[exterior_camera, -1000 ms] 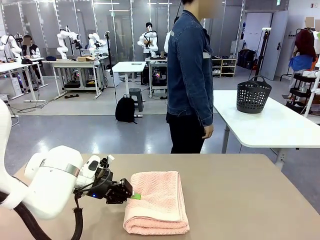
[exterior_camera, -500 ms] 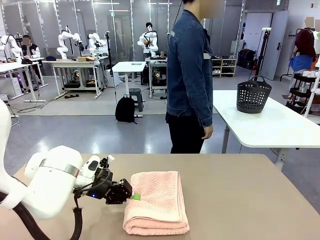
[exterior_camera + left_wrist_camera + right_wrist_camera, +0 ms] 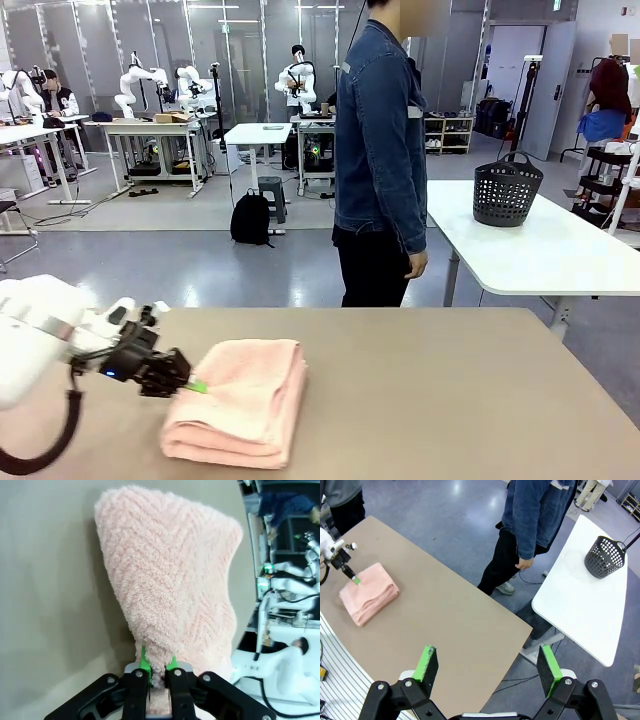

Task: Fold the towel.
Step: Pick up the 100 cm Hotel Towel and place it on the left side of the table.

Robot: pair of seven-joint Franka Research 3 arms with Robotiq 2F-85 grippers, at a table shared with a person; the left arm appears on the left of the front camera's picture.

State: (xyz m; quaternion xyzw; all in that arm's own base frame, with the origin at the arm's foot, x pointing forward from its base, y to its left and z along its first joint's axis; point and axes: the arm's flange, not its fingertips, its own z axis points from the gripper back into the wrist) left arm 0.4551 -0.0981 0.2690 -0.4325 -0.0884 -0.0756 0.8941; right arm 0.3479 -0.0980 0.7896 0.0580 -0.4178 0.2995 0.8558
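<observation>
My left tool [image 3: 190, 384] is clamped narrow on the edge of the pale salmon-pink herringbone terry towel [image 3: 240, 412], which lies folded thick on the tan surface [image 3: 450, 400]. I judge this low edge pinch suits sliding or squaring the bundle. My right tool [image 3: 487, 667] hangs wide and empty high above, with the towel at its 10 o'clock, clear of the work.

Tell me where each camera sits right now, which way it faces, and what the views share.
Front view: fixed on the robot's side, facing across the table at the person; left gripper enters from picture left.
Left wrist view: looks along its fingers, shut on the towel.
Right wrist view: high above the table, looking down; right gripper open at the bottom edge.
Shared: all three views show the towel; front and right wrist also show the person and black basket.
</observation>
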